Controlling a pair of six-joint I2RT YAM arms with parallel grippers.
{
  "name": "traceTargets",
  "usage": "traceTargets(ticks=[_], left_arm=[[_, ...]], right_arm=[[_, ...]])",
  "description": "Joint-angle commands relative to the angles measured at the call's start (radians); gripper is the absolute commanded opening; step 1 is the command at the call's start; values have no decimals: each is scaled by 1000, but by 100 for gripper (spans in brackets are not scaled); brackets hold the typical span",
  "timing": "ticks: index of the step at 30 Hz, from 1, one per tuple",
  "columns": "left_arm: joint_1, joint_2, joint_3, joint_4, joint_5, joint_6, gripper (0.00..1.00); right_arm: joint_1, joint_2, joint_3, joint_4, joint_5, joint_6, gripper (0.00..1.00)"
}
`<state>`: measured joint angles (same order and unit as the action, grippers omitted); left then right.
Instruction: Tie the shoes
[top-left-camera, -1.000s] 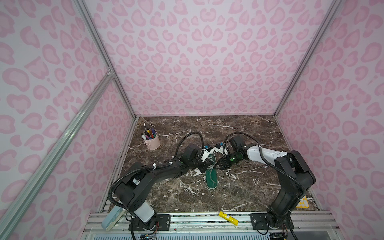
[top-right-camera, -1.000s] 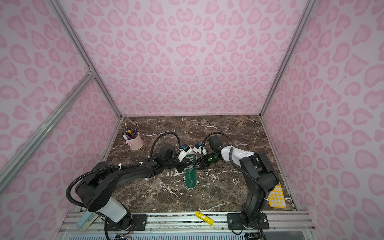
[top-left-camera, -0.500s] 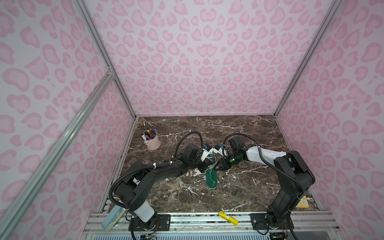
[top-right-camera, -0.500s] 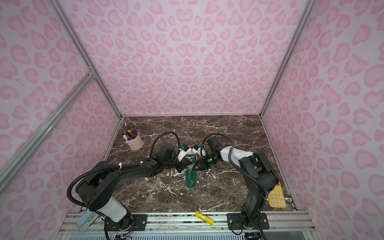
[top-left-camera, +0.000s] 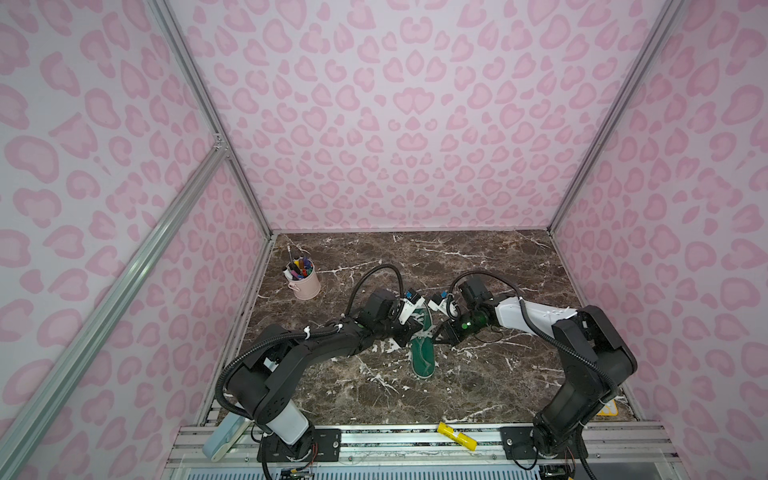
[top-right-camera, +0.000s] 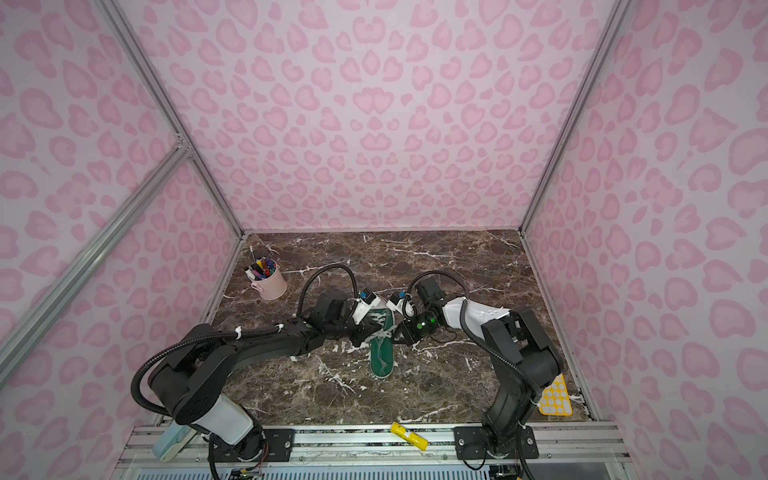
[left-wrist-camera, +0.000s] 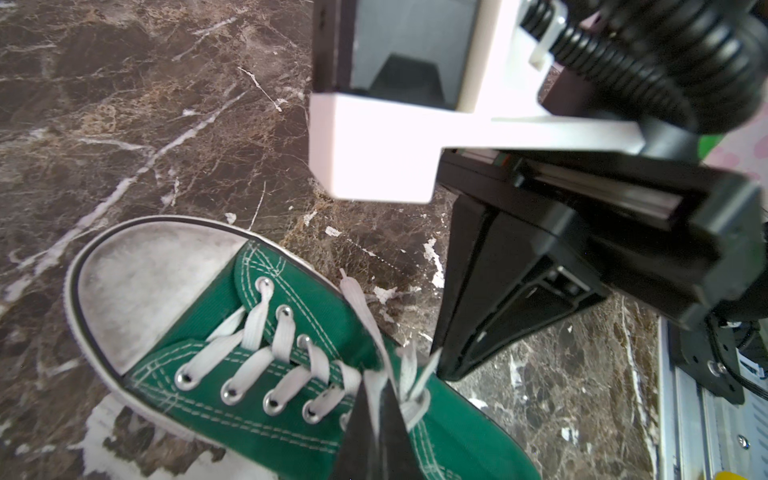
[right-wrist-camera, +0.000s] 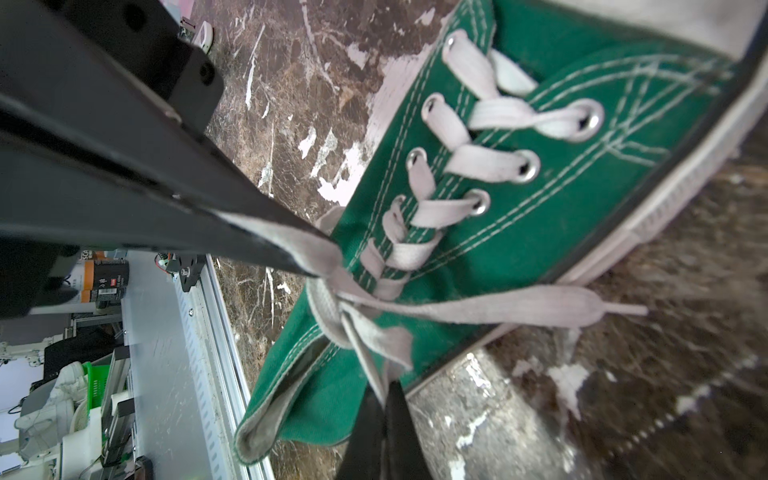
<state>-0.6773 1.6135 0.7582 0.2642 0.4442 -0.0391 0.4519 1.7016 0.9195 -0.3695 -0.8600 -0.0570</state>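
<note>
Sneaker (top-left-camera: 424, 361) lies centrally on the table (top-left-camera: 478, 266), toe toward the back wall (top-left-camera: 395, 124). We see its laces (right-wrist-camera: 457, 309) gripped from either side: left pincer (left-wrist-camera: 376, 415) and right pincer (right-wrist-camera: 386, 415) each closed tight on a strand.

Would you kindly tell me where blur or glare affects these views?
Left wrist view: the white bracket is blown out, the sneaker sharp. Right wrist view: the right gripper pinching the laces is out of focus, the marble table smeared. In both top views: wide-angle bend, sneaker small.
</note>
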Motion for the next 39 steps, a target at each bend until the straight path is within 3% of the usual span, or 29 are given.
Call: traceTargets(ticks=[1,25,39], left_arm=[[4,-14,-10,30,-22,-10,4],[71,-51,-79,102,-34,-54,4],[124,-17,-106,181,76,-99,4]], right_arm=[[2,-15,-25,18,45,39,0],[-25,-19,-71,30,165,131,0],[-43,-18,-74,1,193,138,0]])
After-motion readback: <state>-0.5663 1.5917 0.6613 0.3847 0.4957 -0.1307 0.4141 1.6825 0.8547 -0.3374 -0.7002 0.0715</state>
